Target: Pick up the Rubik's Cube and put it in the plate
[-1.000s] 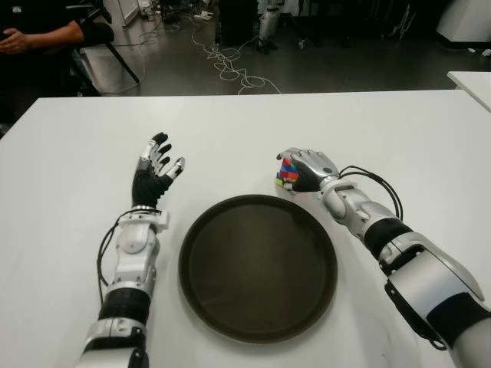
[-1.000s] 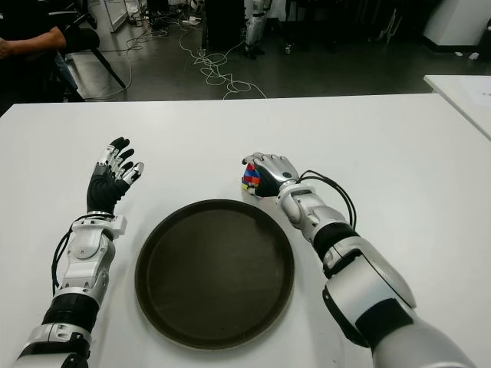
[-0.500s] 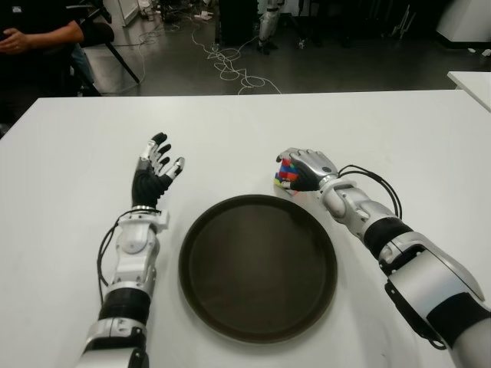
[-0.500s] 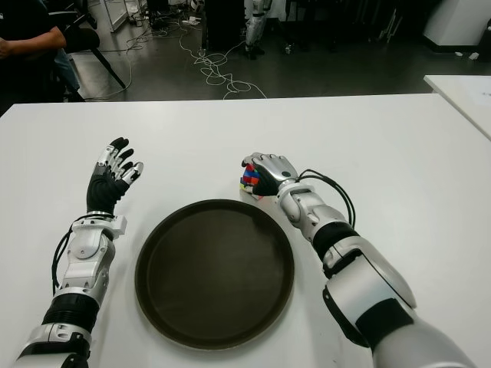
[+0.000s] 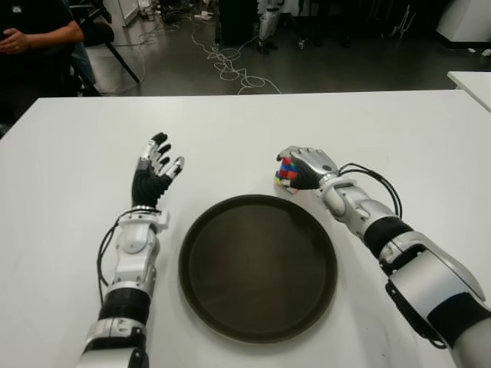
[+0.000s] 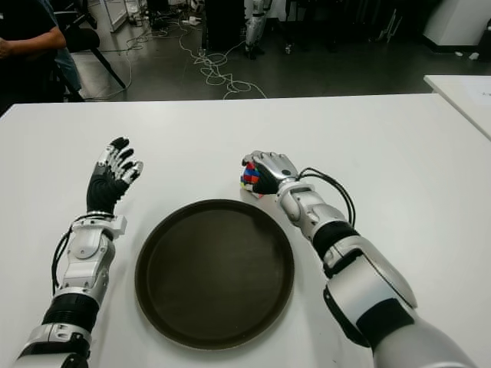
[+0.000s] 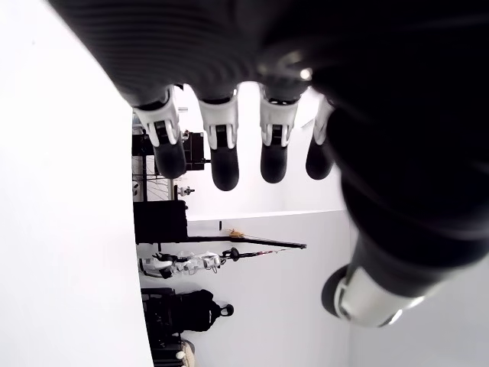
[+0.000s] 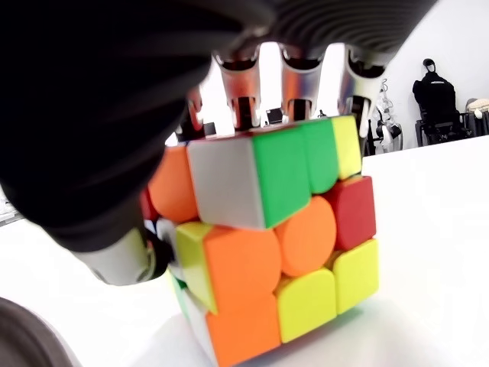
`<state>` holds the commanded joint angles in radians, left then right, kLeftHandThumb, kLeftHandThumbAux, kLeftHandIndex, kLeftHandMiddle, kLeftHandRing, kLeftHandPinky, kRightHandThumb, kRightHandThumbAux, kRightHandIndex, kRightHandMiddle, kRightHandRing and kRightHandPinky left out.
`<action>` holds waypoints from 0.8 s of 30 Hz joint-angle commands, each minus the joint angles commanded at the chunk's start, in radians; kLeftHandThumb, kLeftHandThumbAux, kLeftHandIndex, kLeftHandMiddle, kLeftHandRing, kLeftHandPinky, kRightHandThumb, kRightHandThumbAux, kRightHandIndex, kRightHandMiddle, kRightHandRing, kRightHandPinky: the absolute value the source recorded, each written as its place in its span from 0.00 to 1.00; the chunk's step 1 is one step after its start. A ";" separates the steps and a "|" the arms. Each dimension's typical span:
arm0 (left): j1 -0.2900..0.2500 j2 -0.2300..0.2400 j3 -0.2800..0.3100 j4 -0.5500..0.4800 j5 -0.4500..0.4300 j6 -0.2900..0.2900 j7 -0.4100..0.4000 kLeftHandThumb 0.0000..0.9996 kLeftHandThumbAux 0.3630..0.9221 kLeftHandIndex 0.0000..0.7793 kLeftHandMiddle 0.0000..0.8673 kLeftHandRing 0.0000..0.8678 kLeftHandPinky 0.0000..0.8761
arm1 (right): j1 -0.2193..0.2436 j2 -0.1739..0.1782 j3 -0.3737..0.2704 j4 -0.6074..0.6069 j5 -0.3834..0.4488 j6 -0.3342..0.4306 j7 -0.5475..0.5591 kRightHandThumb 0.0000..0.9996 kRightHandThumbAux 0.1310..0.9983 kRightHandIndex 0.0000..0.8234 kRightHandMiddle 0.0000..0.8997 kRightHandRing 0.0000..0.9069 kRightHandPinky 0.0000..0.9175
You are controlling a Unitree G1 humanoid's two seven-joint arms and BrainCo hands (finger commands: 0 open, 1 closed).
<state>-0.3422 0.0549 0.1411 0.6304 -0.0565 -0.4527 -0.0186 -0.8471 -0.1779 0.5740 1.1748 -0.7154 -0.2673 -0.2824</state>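
The Rubik's Cube point(image 5: 286, 173) sits just beyond the far right rim of the round dark plate point(image 5: 258, 264). My right hand point(image 5: 304, 168) is shut on the cube, fingers curled over its top. Its wrist view shows the cube point(image 8: 275, 245) close up, tilted, with its lowest corner close to the white table and the fingers point(image 8: 243, 107) behind it. My left hand point(image 5: 156, 163) is raised to the left of the plate, open, with the fingers point(image 7: 221, 149) spread and nothing in them.
The white table point(image 5: 84, 153) stretches around the plate. A person point(image 5: 31, 31) sits beyond the far left corner. Cables point(image 5: 230, 65) lie on the dark floor behind. Another white table's corner point(image 5: 472, 80) shows at the far right.
The right hand has tightened on the cube and shifted it slightly. The left hand has stayed where it was.
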 joint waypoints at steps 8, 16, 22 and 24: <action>-0.002 0.000 0.001 0.003 -0.002 0.003 -0.001 0.10 0.63 0.08 0.12 0.08 0.03 | 0.001 -0.003 0.001 -0.002 -0.005 -0.004 -0.028 0.84 0.64 0.52 0.54 0.74 0.77; -0.004 0.003 0.002 0.005 -0.003 -0.002 -0.004 0.11 0.64 0.08 0.13 0.09 0.05 | -0.001 -0.012 -0.006 -0.022 0.001 -0.010 -0.051 0.85 0.64 0.52 0.54 0.80 0.82; -0.004 0.000 0.006 0.008 -0.016 -0.003 -0.015 0.12 0.64 0.09 0.14 0.10 0.06 | 0.007 -0.011 -0.028 -0.040 0.014 -0.007 -0.101 0.85 0.64 0.52 0.54 0.83 0.84; -0.004 -0.001 0.006 0.008 -0.017 -0.001 -0.015 0.13 0.62 0.10 0.14 0.10 0.04 | 0.012 -0.013 -0.039 -0.056 0.011 -0.011 -0.133 0.85 0.63 0.52 0.54 0.84 0.83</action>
<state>-0.3459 0.0543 0.1474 0.6384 -0.0739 -0.4534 -0.0333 -0.8346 -0.1912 0.5352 1.1189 -0.7039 -0.2779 -0.4152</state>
